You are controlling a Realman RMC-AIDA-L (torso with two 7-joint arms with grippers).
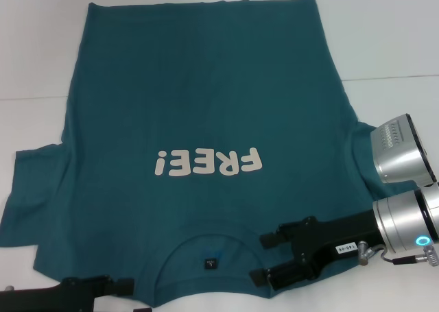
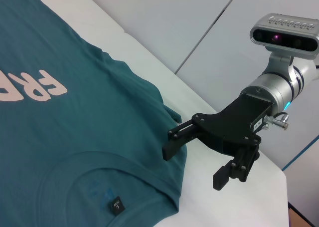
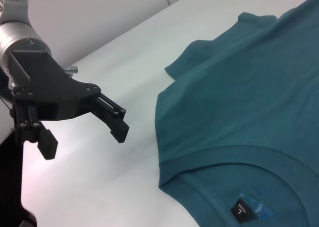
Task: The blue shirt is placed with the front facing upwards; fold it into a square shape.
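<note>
Two open grippers at the collar end of a flat shirt (image 1: pixel 199 120), print up, spread across the worktop (image 1: pixel 391 44).
Soft, limp cloth, likely to sag and crease: best pinched at both shoulders. Right gripper (image 1: pixel 264 258) spread at the right side of the collar; left gripper (image 3: pixel 82 135) spread off the cloth, shown fully only from the right wrist.

Head cam overhead; wrist cams crossing low.
</note>
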